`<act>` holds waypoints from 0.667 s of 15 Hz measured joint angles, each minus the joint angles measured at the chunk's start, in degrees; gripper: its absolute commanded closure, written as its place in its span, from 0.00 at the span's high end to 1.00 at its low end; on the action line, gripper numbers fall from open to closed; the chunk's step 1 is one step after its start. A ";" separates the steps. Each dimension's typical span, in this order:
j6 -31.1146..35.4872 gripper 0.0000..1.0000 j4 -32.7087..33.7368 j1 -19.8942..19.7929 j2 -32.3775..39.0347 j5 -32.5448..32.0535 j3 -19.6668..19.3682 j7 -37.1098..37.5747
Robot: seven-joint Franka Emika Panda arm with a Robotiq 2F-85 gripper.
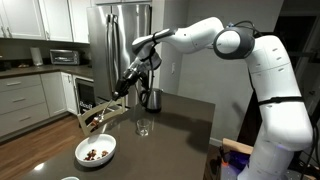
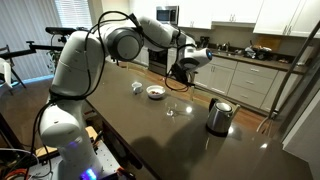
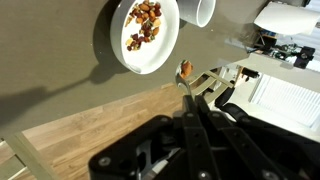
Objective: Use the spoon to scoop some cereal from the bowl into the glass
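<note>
– Closest up is the gripper (image 3: 190,108). What is it doing?
– Its fingers are squeezed tight on the spoon (image 3: 185,72). So picking up the spoon is done.
– Where is the spoon?
– Up in the air, just beside the bowl (image 3: 150,60), not in it. Its tip looks a bit brown, but it is too small to be sure.
– And the cereal (image 3: 145,25)?
– A little heap lies in the bowl.
– The glass (image 1: 143,127)?
– It stands near the bowl, toward the kettle (image 1: 152,98). No cereal shows in it, so the tipping in is probably left to do.

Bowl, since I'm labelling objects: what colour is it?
The bowl is white, seen best in the wrist view.
</note>
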 measured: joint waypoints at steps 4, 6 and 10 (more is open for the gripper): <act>0.00 0.01 -6.59 0.07 -6.95 0.11 -2.17 0.02; 0.00 0.01 -9.87 0.08 -9.81 0.11 -3.60 0.02; 0.02 0.01 -15.84 0.09 -14.15 0.11 -6.78 0.02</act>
